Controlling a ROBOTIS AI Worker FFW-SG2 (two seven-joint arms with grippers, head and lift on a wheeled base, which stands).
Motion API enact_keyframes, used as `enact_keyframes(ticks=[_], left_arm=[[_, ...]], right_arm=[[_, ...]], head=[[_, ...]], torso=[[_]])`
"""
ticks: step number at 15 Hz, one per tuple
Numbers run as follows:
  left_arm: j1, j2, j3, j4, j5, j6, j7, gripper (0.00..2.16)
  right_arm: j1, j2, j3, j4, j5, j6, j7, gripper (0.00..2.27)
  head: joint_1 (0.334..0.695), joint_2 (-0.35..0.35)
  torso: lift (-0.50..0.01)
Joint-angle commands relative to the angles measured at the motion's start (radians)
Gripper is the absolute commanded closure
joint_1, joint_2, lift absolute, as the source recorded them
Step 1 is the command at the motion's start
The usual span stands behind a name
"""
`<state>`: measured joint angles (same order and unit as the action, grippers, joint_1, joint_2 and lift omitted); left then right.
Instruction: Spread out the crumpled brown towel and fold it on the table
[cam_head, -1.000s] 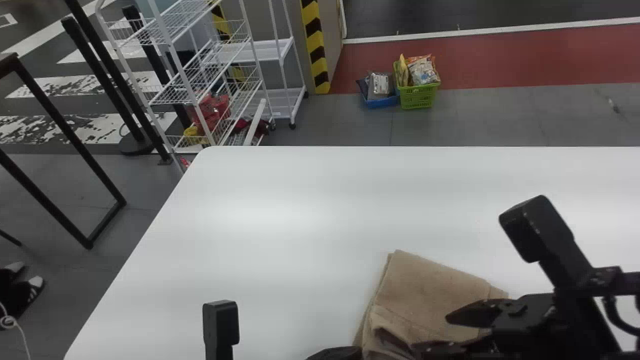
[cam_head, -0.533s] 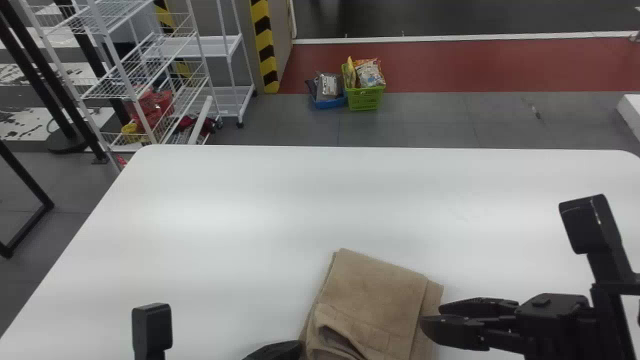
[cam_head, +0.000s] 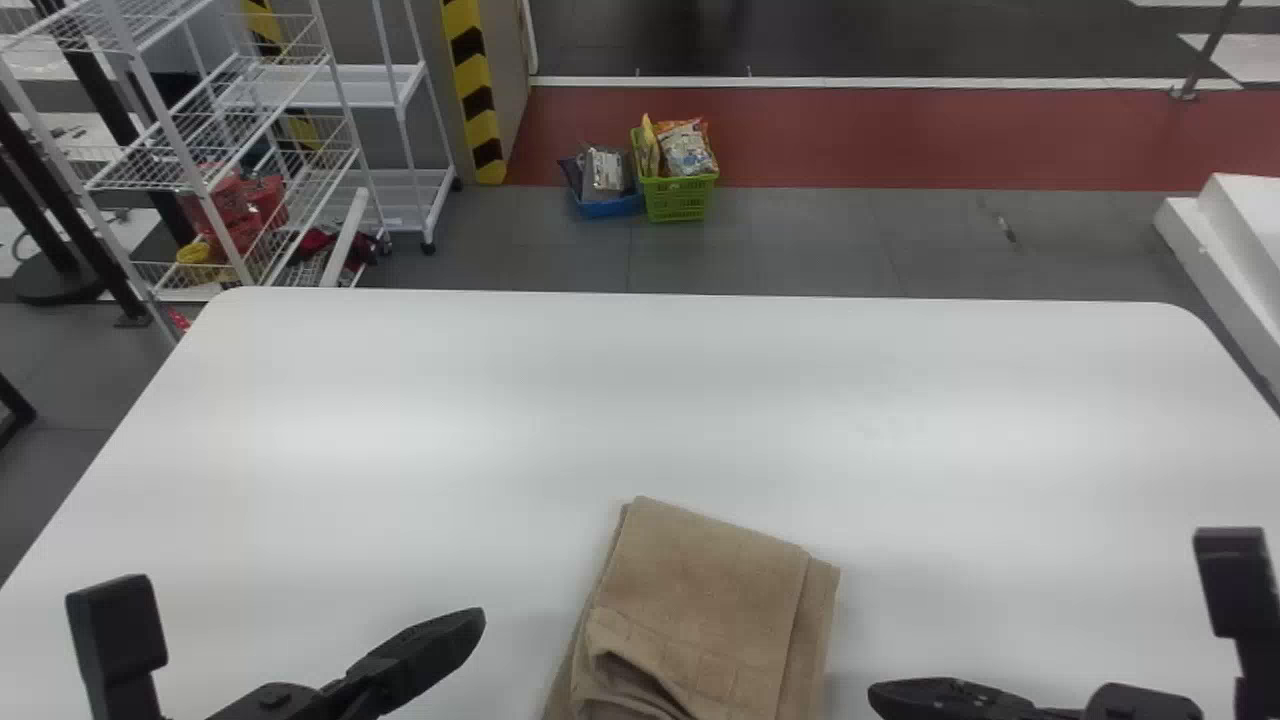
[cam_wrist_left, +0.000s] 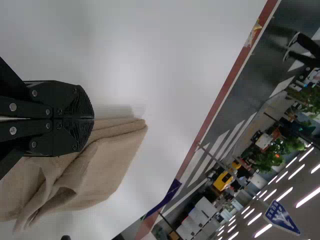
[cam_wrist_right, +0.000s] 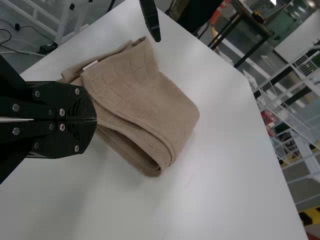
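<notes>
Left hand (cam_wrist_left: 93, 118) and right hand (cam_wrist_right: 96, 120) pressed together, empty, either side of folded brown towel (cam_head: 715, 600) by worktop's (cam_head: 640, 400) near edge; probably held clear to avoid dragging layers. Towel askew, perhaps because squaring matters less than compact fold.

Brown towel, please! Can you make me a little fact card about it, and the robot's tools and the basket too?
Towel: brown towel, folded into layers, one fold gaping a little
Tag: small white tag at its edge
Lying on: white table
Left tool: left tool, shut and empty, to the left of the towel, not touching it
Right tool: right tool, shut and empty, to the right of the towel, not touching it
Floor beyond table: green basket with packets inside
</notes>
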<state>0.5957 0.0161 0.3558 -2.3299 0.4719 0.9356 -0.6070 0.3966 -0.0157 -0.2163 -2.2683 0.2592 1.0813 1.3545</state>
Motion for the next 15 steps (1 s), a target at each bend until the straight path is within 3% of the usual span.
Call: enact_keyframes(ticks=[1,5,10,15], left_arm=[[-0.002,-0.002,0.025,0.009,0.016,-0.016,-0.005,2.14],[-0.002,-0.002,0.034,0.05,0.017,-0.047,-0.016,2.14],[-0.017,-0.002,0.04,0.08,0.025,-0.053,-0.023,2.14],[-0.019,-0.002,0.068,0.078,0.068,-0.053,-0.036,2.14]], right_arm=[[0.07,0.014,-0.034,0.061,-0.098,-0.278,-0.051,2.15],[0.079,0.017,-0.02,0.156,-0.103,-0.521,-0.264,2.15],[-0.042,0.017,0.054,0.282,-0.046,-0.545,-0.356,2.14],[-0.17,0.017,0.164,0.403,0.003,-0.533,-0.4,2.15]], head=[[0.695,0.069],[0.695,0.079],[0.695,0.071],[0.695,0.118]], torso=[[-0.127],[-0.127],[-0.127],[-0.127]])
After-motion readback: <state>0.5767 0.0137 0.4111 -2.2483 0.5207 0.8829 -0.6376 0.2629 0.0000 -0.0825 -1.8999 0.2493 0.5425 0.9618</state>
